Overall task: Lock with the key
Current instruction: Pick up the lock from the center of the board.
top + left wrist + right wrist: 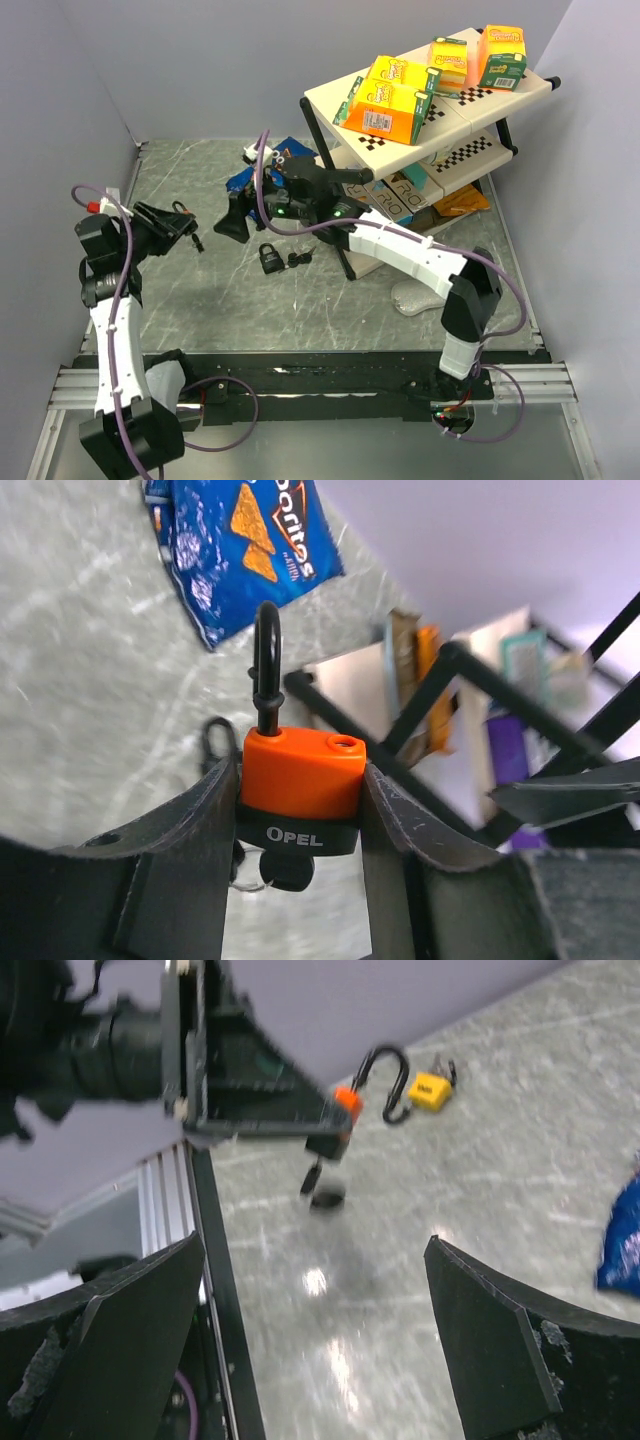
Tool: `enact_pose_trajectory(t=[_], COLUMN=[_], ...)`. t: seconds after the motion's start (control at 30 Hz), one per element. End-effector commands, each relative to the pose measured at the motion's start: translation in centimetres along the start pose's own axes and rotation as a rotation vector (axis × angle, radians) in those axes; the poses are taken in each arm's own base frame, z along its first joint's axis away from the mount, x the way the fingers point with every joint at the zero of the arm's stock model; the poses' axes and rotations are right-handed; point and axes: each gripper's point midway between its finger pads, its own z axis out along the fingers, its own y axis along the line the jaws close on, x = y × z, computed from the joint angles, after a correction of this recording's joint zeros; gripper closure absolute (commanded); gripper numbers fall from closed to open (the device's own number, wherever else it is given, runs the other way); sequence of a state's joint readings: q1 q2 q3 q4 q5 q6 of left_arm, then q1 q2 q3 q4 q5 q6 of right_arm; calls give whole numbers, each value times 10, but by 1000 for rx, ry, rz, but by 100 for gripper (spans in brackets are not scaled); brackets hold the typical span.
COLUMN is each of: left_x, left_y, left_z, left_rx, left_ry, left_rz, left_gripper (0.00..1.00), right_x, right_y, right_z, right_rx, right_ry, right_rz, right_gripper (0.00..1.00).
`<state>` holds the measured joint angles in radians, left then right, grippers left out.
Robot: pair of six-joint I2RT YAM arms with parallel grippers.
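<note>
Left gripper (183, 228) sat at about 9 o'clock on the table (200, 300), raised off the surface. Its jaws were roughly half closed and clamped on the sides of an orange padlock (300, 768). The padlock had a black band reading OPEL, and its shackle (266, 665) was popped open and stuck up out of the body. A black key (285, 868) hung at the padlock's underside and looked seated in the keyhole, though the insertion itself was hidden by the body. In the right wrist view the same key dangled below the held padlock. A yellow padlock (430, 1091) showed just past the shackle; could not tell if the two touched. Right gripper (312, 1260) was near table centre, at 3 o'clock from the left gripper. Its jaws were spread fully wide with nothing between them, pointed toward the held padlock and well short of it. A black padlock (268, 258) lay on the table at 6 o'clock from the right gripper, with a small bunch of keys (297, 258) just beside it. A blue chips bag (240, 550) lay at 12 o'clock on the table. A shelf rack (520, 100) stood at 2 o'clock with orange boxes (390, 100) on its top tier. The right wrist view was motion-blurred.
</note>
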<state>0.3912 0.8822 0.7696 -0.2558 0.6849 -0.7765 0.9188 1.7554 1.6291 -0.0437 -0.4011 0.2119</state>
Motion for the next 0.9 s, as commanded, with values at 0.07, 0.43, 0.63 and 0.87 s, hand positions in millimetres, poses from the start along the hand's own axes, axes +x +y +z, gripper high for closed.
enact_pose_trajectory(t=[0.07, 0.43, 0.63, 0.87], left_x=[-35, -40, -37, -34], left_y=[-49, -56, -53, -60], left_z=[-10, -4, -1, -3], left_rx=[80, 106, 105, 141], left_ry=[-171, -148, -128, -108], left_rz=[-149, -273, -321, -318], left_gripper=[99, 99, 99, 99], right_x=[-43, -16, -14, -16], right_y=[8, 6, 3, -7], right_z=[24, 58, 75, 89], right_rx=[19, 64, 99, 193], right_ry=[-138, -124, -155, -194], right_rz=[21, 5, -42, -73], right_gripper=[3, 10, 15, 20])
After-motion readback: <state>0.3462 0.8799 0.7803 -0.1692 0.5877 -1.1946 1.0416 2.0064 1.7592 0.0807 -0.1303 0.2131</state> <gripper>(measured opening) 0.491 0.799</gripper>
